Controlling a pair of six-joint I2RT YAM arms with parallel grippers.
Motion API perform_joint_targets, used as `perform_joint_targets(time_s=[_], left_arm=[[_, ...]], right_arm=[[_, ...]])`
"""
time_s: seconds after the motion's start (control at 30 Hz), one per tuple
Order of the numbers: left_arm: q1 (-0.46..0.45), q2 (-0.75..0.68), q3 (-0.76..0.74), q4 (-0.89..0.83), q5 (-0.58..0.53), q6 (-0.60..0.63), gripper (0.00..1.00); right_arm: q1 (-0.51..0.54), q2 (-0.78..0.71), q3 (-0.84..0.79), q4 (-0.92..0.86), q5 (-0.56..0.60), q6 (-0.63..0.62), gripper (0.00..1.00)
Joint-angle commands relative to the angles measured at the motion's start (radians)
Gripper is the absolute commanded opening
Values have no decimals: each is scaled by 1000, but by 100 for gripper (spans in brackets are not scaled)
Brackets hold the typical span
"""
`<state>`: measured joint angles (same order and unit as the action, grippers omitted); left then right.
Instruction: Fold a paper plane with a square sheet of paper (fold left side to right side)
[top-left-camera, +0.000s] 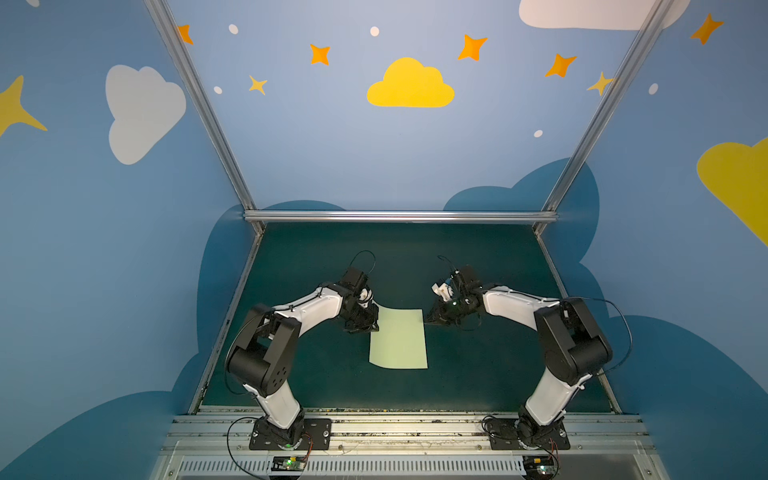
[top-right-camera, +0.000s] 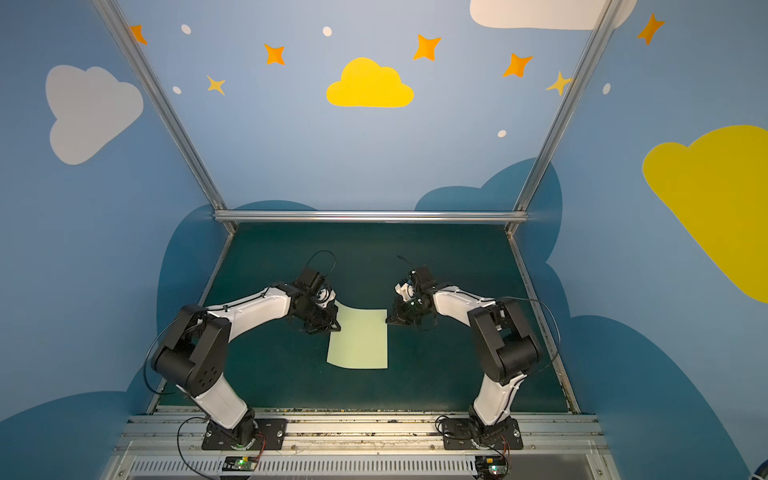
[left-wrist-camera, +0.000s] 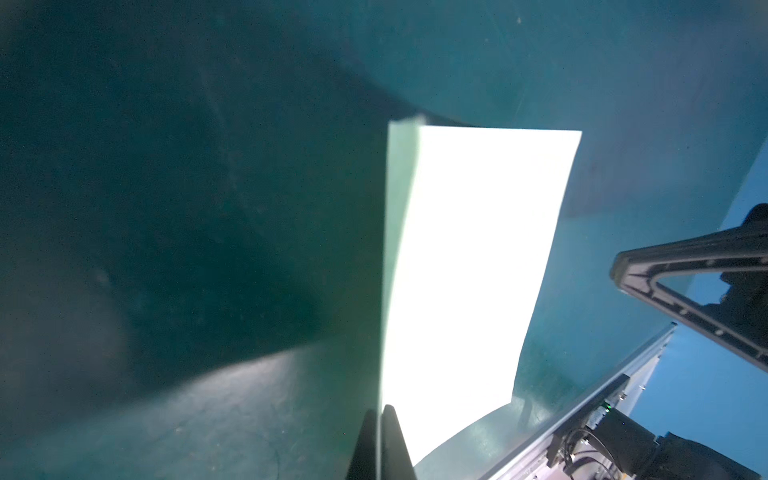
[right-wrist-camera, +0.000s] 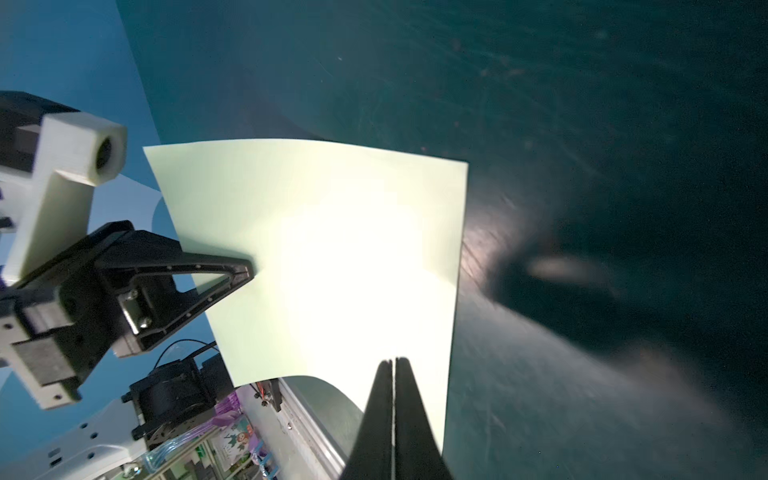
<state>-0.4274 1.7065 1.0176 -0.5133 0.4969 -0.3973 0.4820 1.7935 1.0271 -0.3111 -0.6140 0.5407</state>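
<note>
The left gripper (top-left-camera: 373, 329) pinches the left edge of the pale green paper (top-left-camera: 400, 343) on a dark green mat (top-left-camera: 316, 249), the right gripper is shut but empty, cloud-painted walls (top-left-camera: 332, 145) behind.

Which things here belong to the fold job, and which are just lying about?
Job: pale green paper; left gripper, shut on its left edge; right gripper, shut but empty.
Not job: green mat; frame rail; cloud decal.

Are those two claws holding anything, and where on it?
The pale green paper. The left gripper pinches its left edge. The right gripper is shut but empty, near the right edge.
</note>
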Motion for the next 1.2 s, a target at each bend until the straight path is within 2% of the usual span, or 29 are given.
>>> perform_joint_targets(time_s=[0.0,0.33,0.57,0.83,1.17], left_arm=[[3,16,27,-45,-26,24,4],[0,30,52,-60,-25,29,4],[-12,26,60,-75,-26,28,4],[-78,38,117,-46,22,-29,4],[-168,171,224,-16,21,-77,4]], right_arm=[[20,44,53,-35,49,-31,0],[30,151,153,-86,126,-68,0],[24,196,165,-108,173,-75,0],[26,211,130,-90,176,-71,0],[31,216,115,-80,180,-61,0]])
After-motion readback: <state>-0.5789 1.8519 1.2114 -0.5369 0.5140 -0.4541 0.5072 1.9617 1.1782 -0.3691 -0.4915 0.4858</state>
